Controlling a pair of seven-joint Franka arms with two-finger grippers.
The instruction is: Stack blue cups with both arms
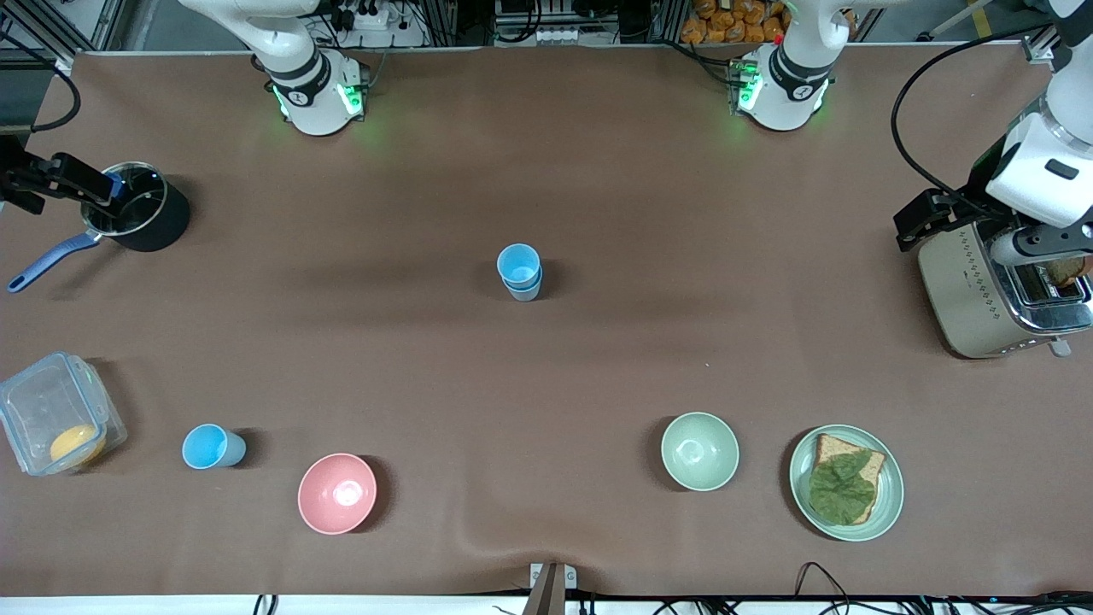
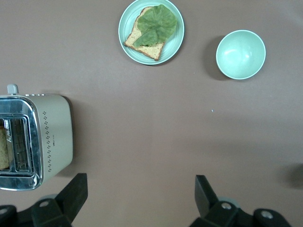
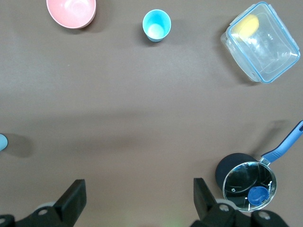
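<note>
Two blue cups (image 1: 519,272) stacked mid-table; third cup (image 1: 211,447) alone beside pink bowl (image 1: 336,493). Left gripper (image 2: 137,198) over toaster (image 1: 990,290), right gripper (image 3: 137,198) over saucepan (image 1: 137,209), both spread apart, holding nothing.

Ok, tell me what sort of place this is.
Most likely a robotics lab set up as a mock kitchen. Two white arms are bolted along a brown-covered table, with cables and equipment racks at its edge. Kitchen props are spread out: a toaster, a saucepan, and a plate of bread with lettuce.
</note>
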